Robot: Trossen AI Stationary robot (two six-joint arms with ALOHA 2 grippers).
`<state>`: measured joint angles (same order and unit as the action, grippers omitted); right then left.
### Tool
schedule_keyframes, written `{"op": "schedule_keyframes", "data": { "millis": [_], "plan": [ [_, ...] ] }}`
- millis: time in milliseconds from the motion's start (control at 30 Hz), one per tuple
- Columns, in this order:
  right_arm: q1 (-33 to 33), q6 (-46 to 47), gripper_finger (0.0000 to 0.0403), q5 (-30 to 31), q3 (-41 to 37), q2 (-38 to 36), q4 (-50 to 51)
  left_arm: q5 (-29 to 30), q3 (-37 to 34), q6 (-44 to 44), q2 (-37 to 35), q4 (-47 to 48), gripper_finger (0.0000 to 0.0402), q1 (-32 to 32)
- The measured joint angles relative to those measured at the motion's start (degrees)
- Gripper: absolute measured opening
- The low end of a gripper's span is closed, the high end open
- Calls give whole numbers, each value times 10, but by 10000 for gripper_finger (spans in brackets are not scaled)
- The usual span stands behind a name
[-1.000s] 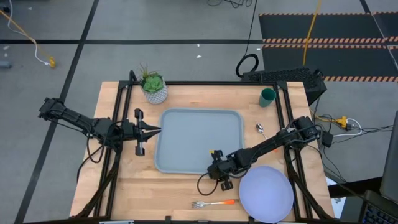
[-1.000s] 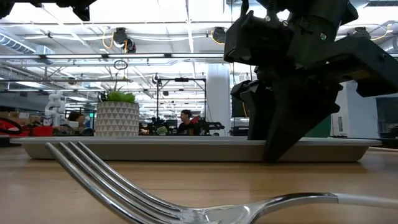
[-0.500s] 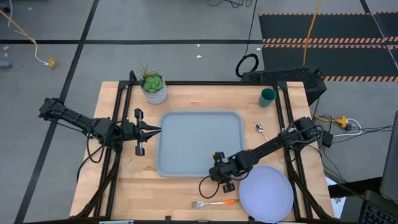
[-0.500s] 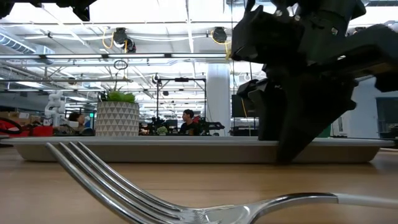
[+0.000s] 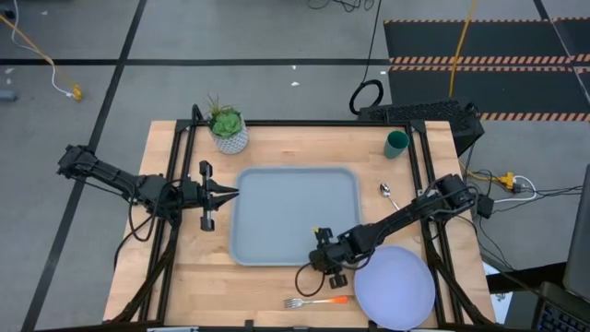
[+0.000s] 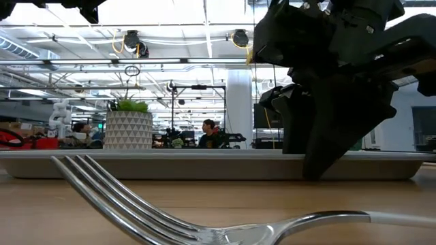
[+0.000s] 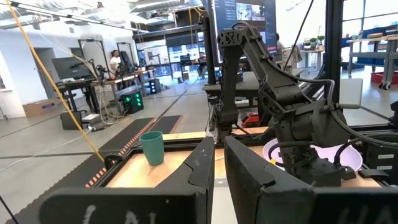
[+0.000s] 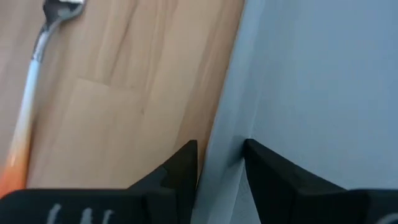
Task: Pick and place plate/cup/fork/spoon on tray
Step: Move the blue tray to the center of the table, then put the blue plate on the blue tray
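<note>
Right pincer point(image 5: 324, 261) low astride tray point(image 5: 293, 210) rim, arm outstretched

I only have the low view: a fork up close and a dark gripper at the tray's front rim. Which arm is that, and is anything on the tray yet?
Observer: That is the right gripper, at the near edge of the tray. The tray holds nothing yet.
Operator: Where's the plate?
Observer: The plate lies on the table right of the fork, off the tray.
Operator: And the left arm?
Observer: The left gripper waits at the tray's left edge, jaws nearly together.
</note>
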<state>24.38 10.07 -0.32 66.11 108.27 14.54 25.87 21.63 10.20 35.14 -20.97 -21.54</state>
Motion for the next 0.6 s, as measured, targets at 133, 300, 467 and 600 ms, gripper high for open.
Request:
{"op": "schedule_keyframes", "data": {
  "millis": [133,300,467,600],
  "plan": [
    [0,12,118,-12,-1,-8,-12,0,0,0,0,0,42,0],
    [1,16,118,-19,-1,-45,-22,0,0,0,0,2,42,0],
    [0,19,118,-14,-1,-73,-19,0,0,0,0,3,42,0],
    [-1,23,118,-12,0,-103,22,0,0,0,0,3,42,0]
  ]
}}
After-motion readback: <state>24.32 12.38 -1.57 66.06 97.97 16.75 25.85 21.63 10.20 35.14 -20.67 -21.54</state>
